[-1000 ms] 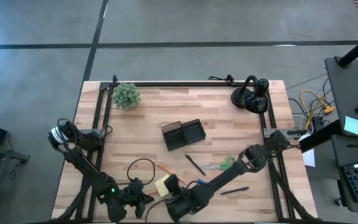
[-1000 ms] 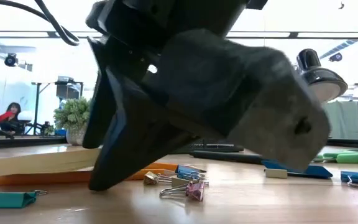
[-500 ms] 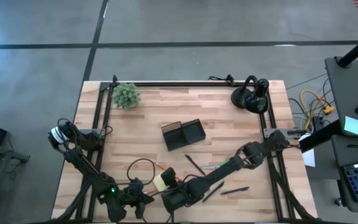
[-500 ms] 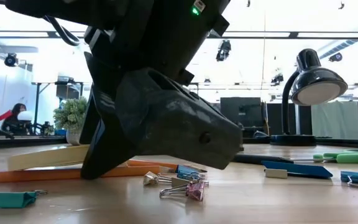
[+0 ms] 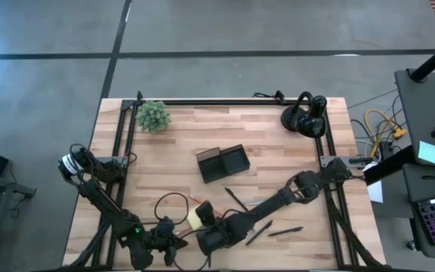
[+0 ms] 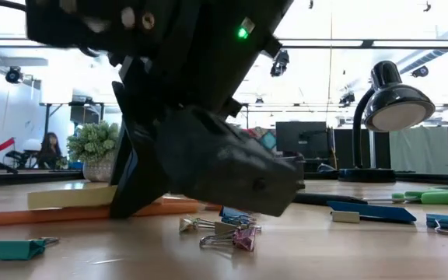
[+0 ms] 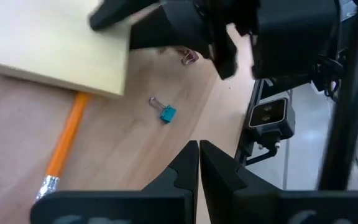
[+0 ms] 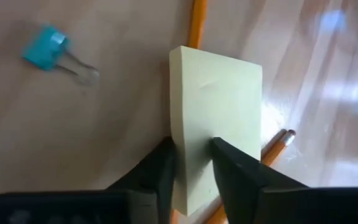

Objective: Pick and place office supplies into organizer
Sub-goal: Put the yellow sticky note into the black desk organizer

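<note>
The yellow sticky-note pad (image 8: 219, 93) lies near the table's front edge, across an orange pencil (image 8: 196, 22). My right gripper (image 8: 191, 155) reaches down onto it, shut on it. In the high view the pad (image 5: 195, 219) shows just left of that gripper (image 5: 205, 227). My left gripper (image 7: 198, 163) waits shut at the front left, touching nothing. The black organizer (image 5: 223, 163) stands at mid-table. Black pens (image 5: 237, 199) lie to the right of the pad. The scissors' green handle (image 6: 434, 197) shows in the low view. My right gripper pinches the pad at its edge nearest the wrist (image 8: 194, 146). One finger (image 8: 160, 171) is against the pad's side and the other (image 8: 232, 171) is on its top face. The fingers slant down from the table's right. The pad (image 6: 68, 196) still rests on the pencil (image 6: 45, 217).
Binder clips lie by the front edge: a teal one (image 6: 14, 249), a pink and metal cluster (image 6: 228, 232), a blue one (image 6: 444, 223). A small potted plant (image 5: 153, 115) stands far left and a black lamp (image 5: 306, 117) far right.
My right gripper has moved toward the table's back edge and a little down onto the sticky-note pad. Its fingers have closed from wide apart onto the pad. The pad stays on the pencil.
</note>
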Controlling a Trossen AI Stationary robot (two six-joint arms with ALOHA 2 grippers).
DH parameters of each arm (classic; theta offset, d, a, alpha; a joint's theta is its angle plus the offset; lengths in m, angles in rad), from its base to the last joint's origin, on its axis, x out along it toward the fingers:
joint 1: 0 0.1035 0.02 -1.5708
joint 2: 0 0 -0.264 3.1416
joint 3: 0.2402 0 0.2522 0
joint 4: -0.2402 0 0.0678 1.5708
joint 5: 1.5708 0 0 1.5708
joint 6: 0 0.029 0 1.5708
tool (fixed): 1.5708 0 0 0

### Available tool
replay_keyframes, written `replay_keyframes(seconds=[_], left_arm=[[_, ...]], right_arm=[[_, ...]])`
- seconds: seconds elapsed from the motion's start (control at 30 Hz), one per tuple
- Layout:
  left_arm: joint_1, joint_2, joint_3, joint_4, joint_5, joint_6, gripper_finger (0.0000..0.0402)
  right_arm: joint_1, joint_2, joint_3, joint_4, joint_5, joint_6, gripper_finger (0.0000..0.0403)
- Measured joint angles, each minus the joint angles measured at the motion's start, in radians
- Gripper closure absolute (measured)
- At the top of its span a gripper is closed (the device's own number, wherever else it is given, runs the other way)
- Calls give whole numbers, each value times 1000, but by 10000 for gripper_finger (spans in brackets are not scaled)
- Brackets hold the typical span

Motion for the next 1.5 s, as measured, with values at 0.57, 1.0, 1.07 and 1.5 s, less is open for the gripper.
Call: replay_keyframes(seconds=[0.57, 1.0, 1.07, 1.5], left_arm=[[0, 0, -2, 8, 0, 1, 402], [10, 0, -4, 8, -29, -2, 402], [18, 0, -8, 7, -30, -4, 402], [38, -5, -39, 0, -22, -105, 402]], right_arm=[[-5, -6, 116, -115, 52, 83, 382], [-3, -93, 311, -867, 139, 940, 384], [-8, -130, 302, -911, 85, 1131, 384], [-234, -369, 44, -874, -21, 1405, 380]])
